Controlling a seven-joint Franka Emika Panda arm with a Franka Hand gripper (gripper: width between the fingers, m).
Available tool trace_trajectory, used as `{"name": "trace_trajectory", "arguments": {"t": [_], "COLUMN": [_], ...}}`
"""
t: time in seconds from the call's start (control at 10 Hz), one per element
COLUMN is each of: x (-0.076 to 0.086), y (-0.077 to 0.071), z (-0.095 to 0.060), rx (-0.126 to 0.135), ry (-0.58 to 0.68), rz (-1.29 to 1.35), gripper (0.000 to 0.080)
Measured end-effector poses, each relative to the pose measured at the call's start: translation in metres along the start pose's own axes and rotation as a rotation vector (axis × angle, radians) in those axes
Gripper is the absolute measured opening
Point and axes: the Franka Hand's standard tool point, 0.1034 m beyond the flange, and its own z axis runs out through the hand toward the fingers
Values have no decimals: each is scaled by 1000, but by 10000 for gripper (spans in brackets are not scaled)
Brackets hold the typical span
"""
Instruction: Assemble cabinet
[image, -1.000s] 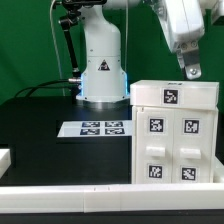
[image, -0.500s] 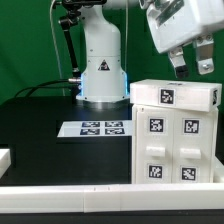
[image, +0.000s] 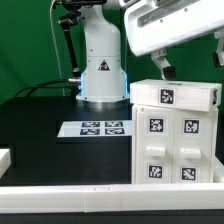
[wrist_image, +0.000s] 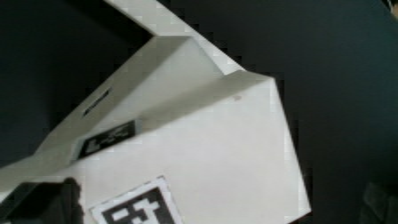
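The cabinet (image: 175, 135) is a large white box with several square tags on its front panels and one on its top piece. It stands on the black table at the exterior view's right. My gripper (image: 190, 62) hangs tilted just above the cabinet's top, its two dark fingers (image: 162, 68) spread wide with nothing between them. In the wrist view the cabinet's white top (wrist_image: 196, 120) fills much of the picture, with a tag (wrist_image: 135, 206) near the gripper (wrist_image: 210, 205). One dark finger (wrist_image: 36, 200) shows at the edge.
The marker board (image: 95, 128) lies flat on the table in front of the arm's white base (image: 100, 65). A long white rail (image: 90, 196) runs along the front edge. A small white piece (image: 5, 157) sits at the exterior view's far left.
The gripper has turned above the cabinet's top so its fingers spread sideways. The cabinet's top piece has turned a little; its body has not moved.
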Motion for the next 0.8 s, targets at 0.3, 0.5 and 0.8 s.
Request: {"name": "trace_trajectory", "arguments": {"t": [0.3,0.5,0.8], "x": [1,7,12], "y": [3,6,15], "z": [-2,-6,-3], "rx": [-26,-29,-33], "ry": [-29,-53,-59], "rz": [-391,-653,-896], "gripper": [796,796,796]}}
